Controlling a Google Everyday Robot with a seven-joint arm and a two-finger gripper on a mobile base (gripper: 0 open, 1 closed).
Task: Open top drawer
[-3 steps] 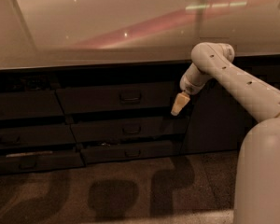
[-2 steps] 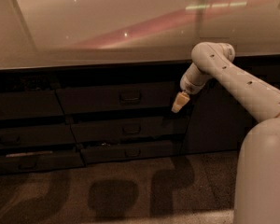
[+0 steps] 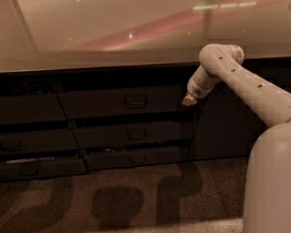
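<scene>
- Gripper: our gripper hangs at the tip of the pale arm. It points down and to the left, close in front of the cabinet face.
- Gripper state: we cannot tell whether it is wide, narrow or holding anything; we see only a small tan tip.
- Top drawer: the top drawer runs away to the left of the gripper. Its right end lies just at the gripper's tip, and we cannot tell whether the two touch.
- Drawer position: its front looks in line with the cabinet face, so we read it as closed.
- Handle: the loop handle sits left of the gripper at about the same height, well apart from it.
- Lower drawers: the middle drawer and the bottom drawer lie below and left of the gripper.
- Left stack: another stack of drawers stands farther left.
- Cabinet door: a plain dark door stands below and right of the gripper, under the arm.
- Countertop: the glossy pale countertop spreads above the gripper.
- Floor: the dark floor lies well below it, crossed by shadows.
- Robot body: our pale body rises to the lower right.
</scene>
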